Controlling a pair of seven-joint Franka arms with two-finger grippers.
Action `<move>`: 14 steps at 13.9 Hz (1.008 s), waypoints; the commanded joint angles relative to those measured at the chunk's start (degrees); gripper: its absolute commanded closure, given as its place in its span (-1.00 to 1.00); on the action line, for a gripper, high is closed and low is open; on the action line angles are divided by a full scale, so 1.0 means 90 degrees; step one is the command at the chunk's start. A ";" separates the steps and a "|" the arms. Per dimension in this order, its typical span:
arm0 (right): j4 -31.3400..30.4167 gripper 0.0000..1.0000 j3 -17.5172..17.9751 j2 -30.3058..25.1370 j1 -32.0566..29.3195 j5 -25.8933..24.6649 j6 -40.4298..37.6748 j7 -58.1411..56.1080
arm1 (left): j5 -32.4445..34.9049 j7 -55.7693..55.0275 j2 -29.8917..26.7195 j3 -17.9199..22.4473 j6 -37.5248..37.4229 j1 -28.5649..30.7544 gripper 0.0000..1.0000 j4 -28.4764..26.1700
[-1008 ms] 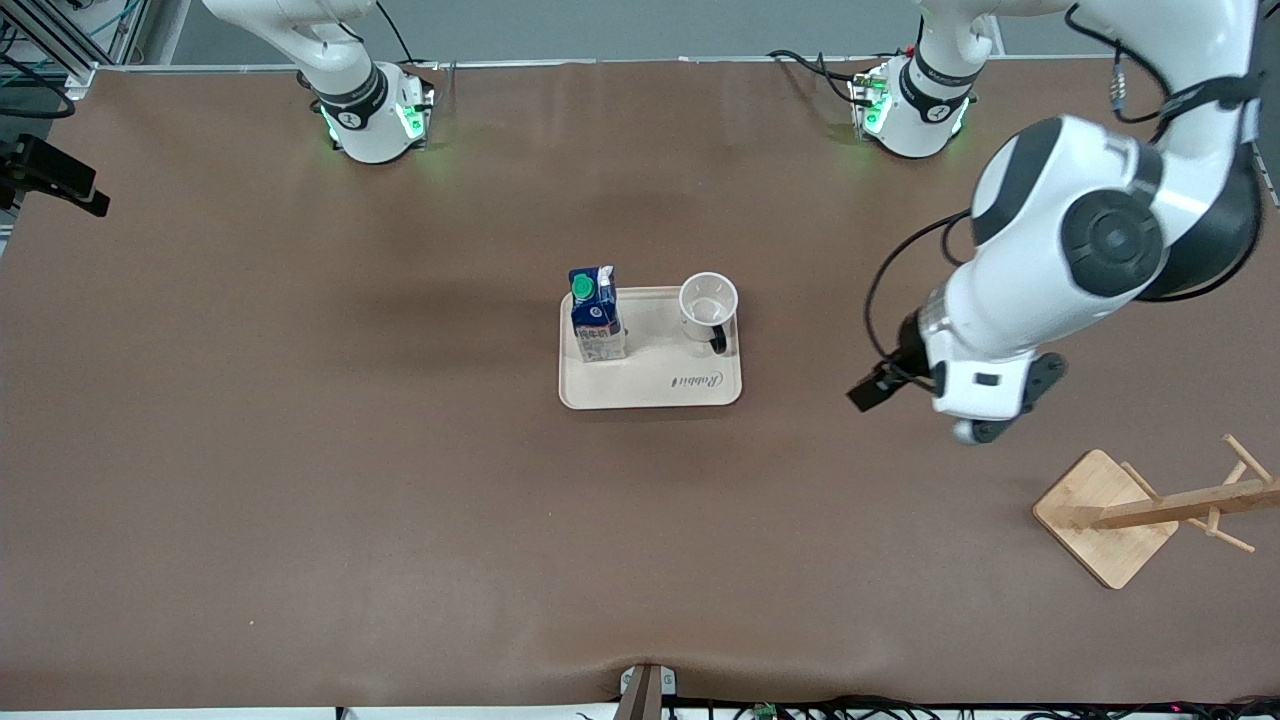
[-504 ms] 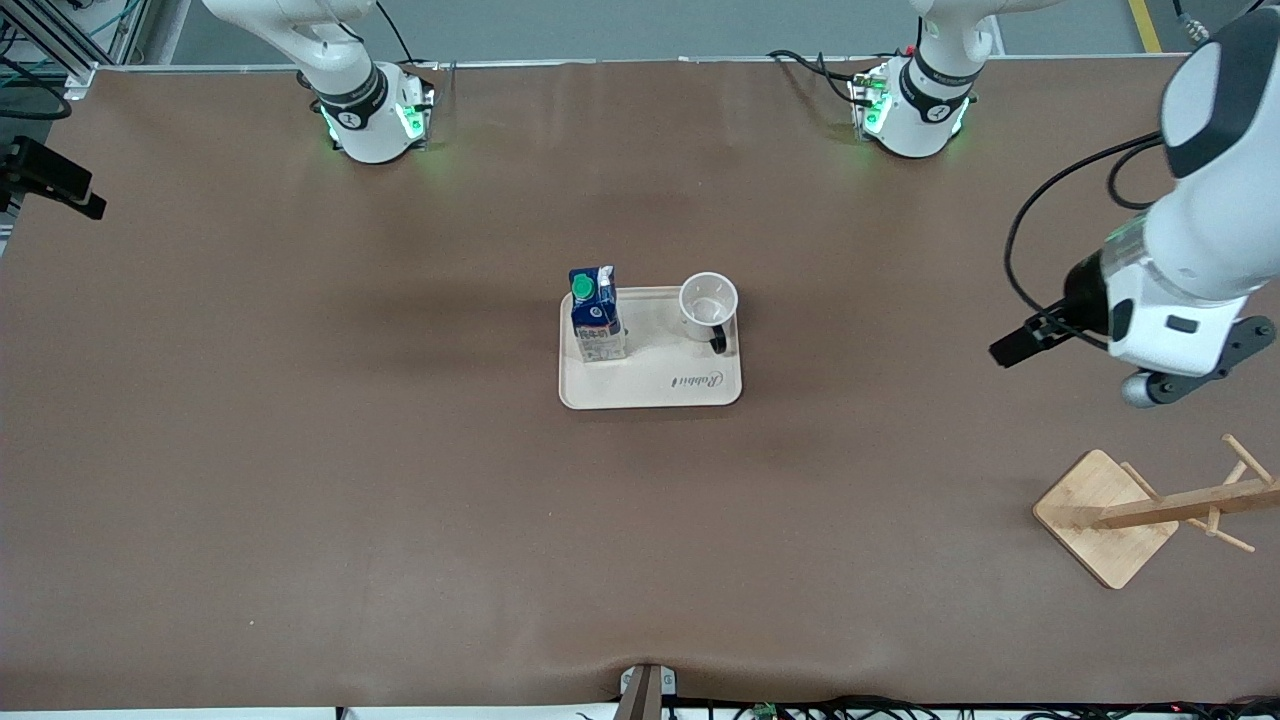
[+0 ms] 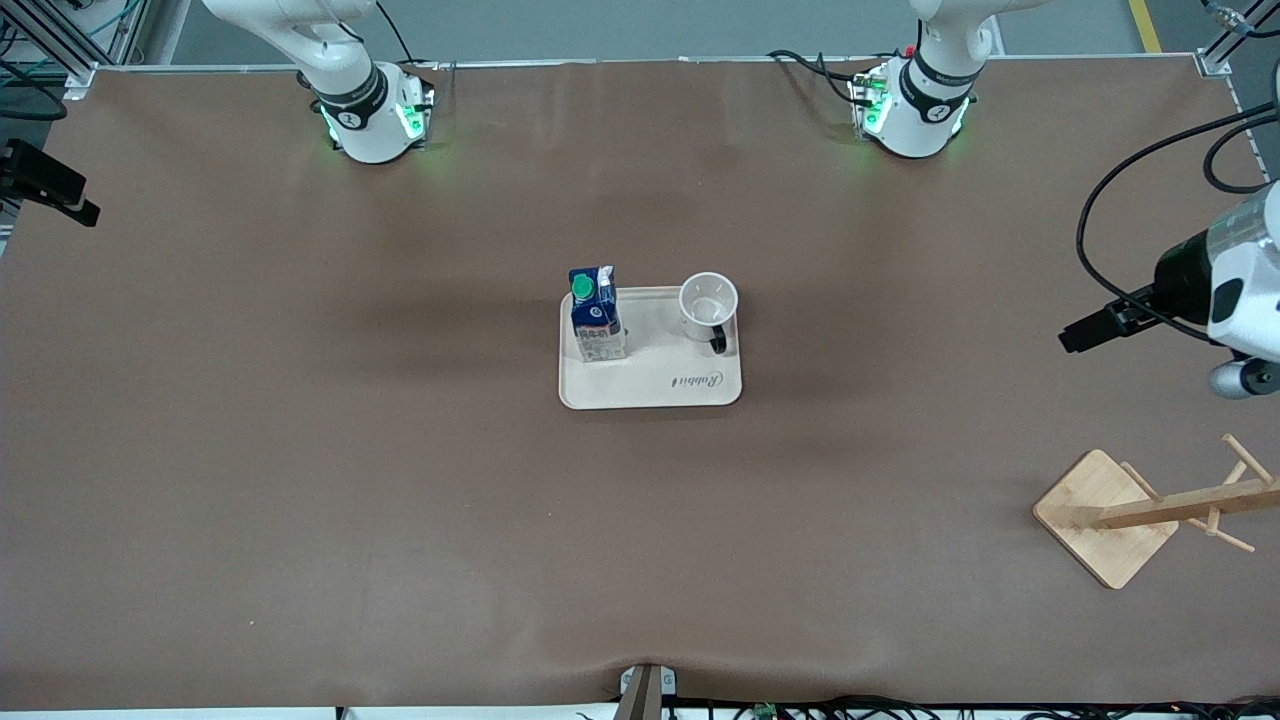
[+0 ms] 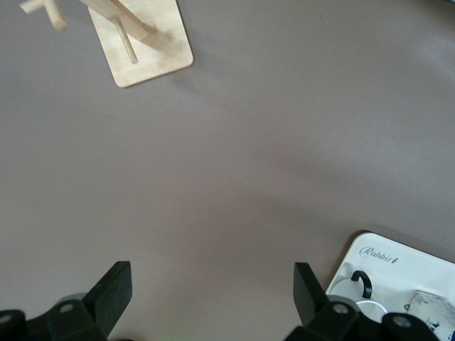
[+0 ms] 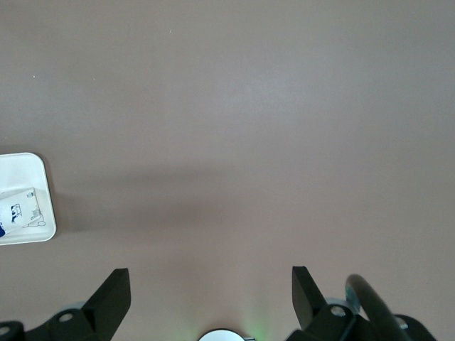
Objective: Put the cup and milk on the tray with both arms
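Observation:
The cream tray (image 3: 650, 388) lies mid-table. The milk (image 3: 596, 315) stands upright on the tray's end toward the right arm. The white cup (image 3: 708, 303) stands on the end toward the left arm, black handle toward the front camera. Nothing grips either. My left gripper (image 4: 211, 291) is open and empty, up over bare table toward the left arm's end; its view shows the tray's corner (image 4: 398, 259), the cup's handle (image 4: 362, 283) and the milk (image 4: 430, 305). My right gripper (image 5: 210, 293) is open and empty over bare table, with the tray (image 5: 25, 167) and milk (image 5: 25, 207) at its view's edge.
A wooden rack with a square base (image 3: 1105, 515) and pegs stands near the table corner at the left arm's end, nearer the front camera; it also shows in the left wrist view (image 4: 142, 42). The left arm's hand (image 3: 1240, 300) hangs at the front view's edge.
The left arm has swung away from the tray toward its end of the table, now mostly out of the front view. Cup, milk and tray have not moved.

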 commanded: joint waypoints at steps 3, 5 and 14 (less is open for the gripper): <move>0.0148 -1.00 0.0032 0.0064 -0.0114 0.0023 -0.0050 -0.0112 | -0.0055 0.0981 -0.0757 0.1042 -0.0149 -0.0943 -1.00 -0.0391; 0.0148 -1.00 0.0042 0.0064 -0.0114 0.0042 -0.0040 -0.0122 | -0.0171 0.1265 -0.1050 0.1865 -0.0149 -0.1532 -1.00 -0.0753; 0.0148 -1.00 0.0042 0.0064 -0.0114 0.0081 -0.0040 -0.0112 | -0.0453 0.1784 -0.1911 0.1917 0.0398 -0.1330 -1.00 -0.1936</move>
